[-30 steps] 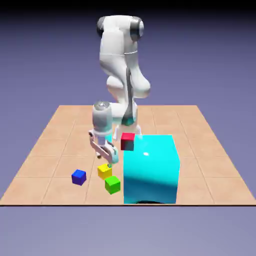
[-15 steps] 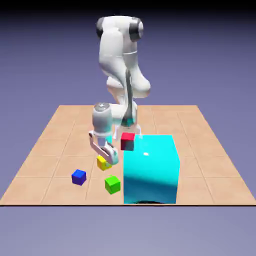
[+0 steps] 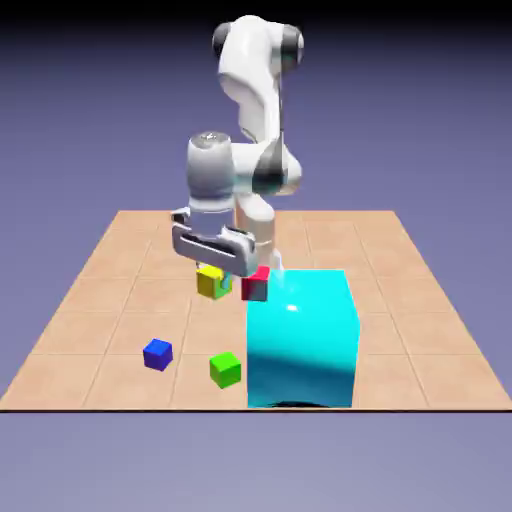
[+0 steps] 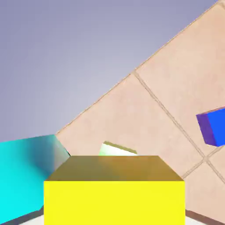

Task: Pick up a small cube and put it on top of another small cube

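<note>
Lifted off the bench since the earlier frame, the yellow cube (image 3: 212,282) sits clamped in the gripper (image 3: 214,275) jaws, mid-carry, needing alignment above another small cube, perhaps the green cube (image 3: 225,369).

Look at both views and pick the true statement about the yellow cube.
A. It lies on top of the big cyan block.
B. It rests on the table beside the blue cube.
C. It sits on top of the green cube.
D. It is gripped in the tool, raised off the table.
D: the yellow cube hangs in the shut tool clear of the tiled table, and it fills the bottom of the hand view.
</note>
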{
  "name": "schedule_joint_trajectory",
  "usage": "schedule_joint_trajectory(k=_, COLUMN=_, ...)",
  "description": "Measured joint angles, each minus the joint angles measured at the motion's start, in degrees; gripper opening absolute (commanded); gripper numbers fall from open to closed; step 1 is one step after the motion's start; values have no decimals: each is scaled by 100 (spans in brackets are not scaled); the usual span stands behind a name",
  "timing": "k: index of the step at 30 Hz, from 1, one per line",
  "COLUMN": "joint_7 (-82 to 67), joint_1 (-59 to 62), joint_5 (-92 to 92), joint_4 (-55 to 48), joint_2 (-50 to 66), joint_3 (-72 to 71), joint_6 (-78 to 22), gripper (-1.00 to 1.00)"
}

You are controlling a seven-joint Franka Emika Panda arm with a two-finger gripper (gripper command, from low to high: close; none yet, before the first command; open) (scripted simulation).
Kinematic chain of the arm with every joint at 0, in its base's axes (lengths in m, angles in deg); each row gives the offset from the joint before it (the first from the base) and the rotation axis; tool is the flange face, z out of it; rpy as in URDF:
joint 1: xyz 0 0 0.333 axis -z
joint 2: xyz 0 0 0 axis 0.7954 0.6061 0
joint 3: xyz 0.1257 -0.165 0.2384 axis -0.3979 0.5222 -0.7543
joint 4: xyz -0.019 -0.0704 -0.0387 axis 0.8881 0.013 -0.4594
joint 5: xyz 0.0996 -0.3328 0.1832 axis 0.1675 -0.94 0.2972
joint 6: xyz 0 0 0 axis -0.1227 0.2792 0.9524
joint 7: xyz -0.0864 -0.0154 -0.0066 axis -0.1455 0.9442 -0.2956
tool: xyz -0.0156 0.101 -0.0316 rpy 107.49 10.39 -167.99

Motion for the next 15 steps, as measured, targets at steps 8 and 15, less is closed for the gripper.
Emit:
schedule_joint_trajectory(k=8, joint_7=-901, joint_1=-1118, joint_5=-233, joint_4=-232, joint_2=-727, joint_3=374, joint_6=-1331, gripper=-100)
schedule_joint_trajectory(k=15, joint_7=-874, joint_1=-1121, joint_5=-263, joint_4=456, joint_2=-315, joint_3=341, joint_6=-233, gripper=100)
